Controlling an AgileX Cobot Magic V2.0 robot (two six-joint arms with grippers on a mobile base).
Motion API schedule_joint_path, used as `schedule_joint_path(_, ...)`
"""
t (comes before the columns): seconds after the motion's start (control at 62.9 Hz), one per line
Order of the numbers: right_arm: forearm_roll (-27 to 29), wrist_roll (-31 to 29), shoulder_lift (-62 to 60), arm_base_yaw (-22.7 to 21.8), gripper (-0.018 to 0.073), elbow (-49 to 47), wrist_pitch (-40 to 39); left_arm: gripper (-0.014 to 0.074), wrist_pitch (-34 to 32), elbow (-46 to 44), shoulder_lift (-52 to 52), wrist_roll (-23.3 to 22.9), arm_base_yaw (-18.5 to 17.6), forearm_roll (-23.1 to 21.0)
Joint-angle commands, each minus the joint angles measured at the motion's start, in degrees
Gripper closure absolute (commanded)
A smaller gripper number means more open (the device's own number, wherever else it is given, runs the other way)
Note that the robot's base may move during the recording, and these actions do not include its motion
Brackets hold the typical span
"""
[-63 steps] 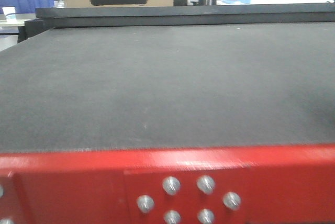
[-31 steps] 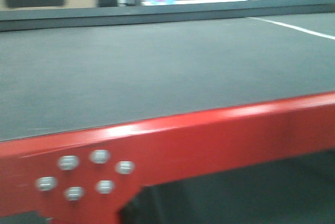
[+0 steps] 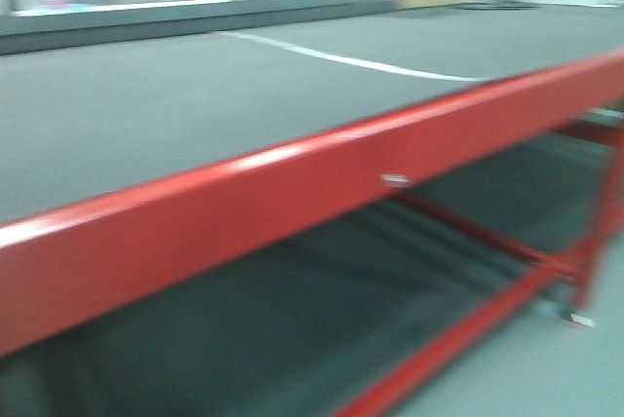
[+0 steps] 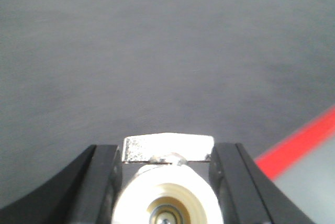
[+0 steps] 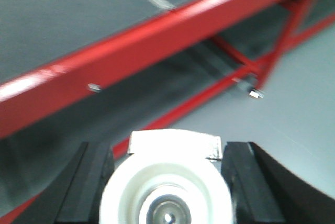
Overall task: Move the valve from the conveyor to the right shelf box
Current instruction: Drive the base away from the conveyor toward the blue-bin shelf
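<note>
The conveyor [image 3: 195,95] is a wide dark grey belt that fills the upper left of the front view, with a dark bar along its far edge. No grippers show in that view. In the left wrist view my left gripper [image 4: 167,153] is shut on a white round valve [image 4: 167,198] with a metal block on top, held above the belt [image 4: 157,51]. In the right wrist view my right gripper [image 5: 168,150] is shut on a similar white valve [image 5: 166,192], held beside the conveyor's red frame [image 5: 157,35], over the floor. No shelf is in view.
The red frame rail [image 3: 292,193] runs diagonally across the front view, with red braces [image 3: 468,339] and a foot below it. A white line [image 3: 351,61] crosses the belt. Grey floor [image 3: 546,378] lies at the lower right. The background is blurred.
The front view has swung to the right: the bolted red plate has slid out to the left, the rail now runs diagonally, and the floor and lower braces have come into view.
</note>
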Motion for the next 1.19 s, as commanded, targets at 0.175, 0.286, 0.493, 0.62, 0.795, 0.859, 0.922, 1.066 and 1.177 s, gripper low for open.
schedule_joint_path(0.175,-0.9,-0.2,-0.8,-0.2,0.0725,-0.5,-3.8,0.0708,-3.0,-0.3,-0.7,-0.2,0.0,-0.3)
schedule_joint_path(0.286,-0.9,-0.2,-0.8,-0.2,0.0725,-0.5,-3.8,0.0708,-3.0,-0.3,-0.7,-0.2,0.0,-0.3)
schedule_joint_path(0.493,-0.9,-0.2,-0.8,-0.2,0.0725,-0.5,-3.8,0.0708,-3.0,-0.3,-0.7,-0.2,0.0,-0.3)
schedule_joint_path(0.62,-0.9,-0.2,-0.8,-0.2,0.0725,-0.5,-3.8,0.0708,-3.0,-0.3,-0.7,-0.2,0.0,-0.3)
schedule_joint_path(0.795,-0.9,-0.2,-0.8,-0.2,0.0725,-0.5,-3.8,0.0708,-3.0,-0.3,-0.7,-0.2,0.0,-0.3)
schedule_joint_path(0.859,-0.9,-0.2,-0.8,-0.2,0.0725,-0.5,-3.8,0.0708,-3.0,-0.3,-0.7,-0.2,0.0,-0.3)
schedule_joint_path(0.922,-0.9,-0.2,-0.8,-0.2,0.0725,-0.5,-3.8,0.0708,-3.0,-0.3,-0.7,-0.2,0.0,-0.3)
schedule_joint_path(1.066,-0.9,-0.2,-0.8,-0.2,0.0725,-0.5,-3.8,0.0708,-3.0,-0.3,-0.7,-0.2,0.0,-0.3)
schedule_joint_path(1.177,-0.9,-0.2,-0.8,-0.2,0.0725,-0.5,-3.8,0.0708,-3.0,-0.3,-0.7,-0.2,0.0,-0.3)
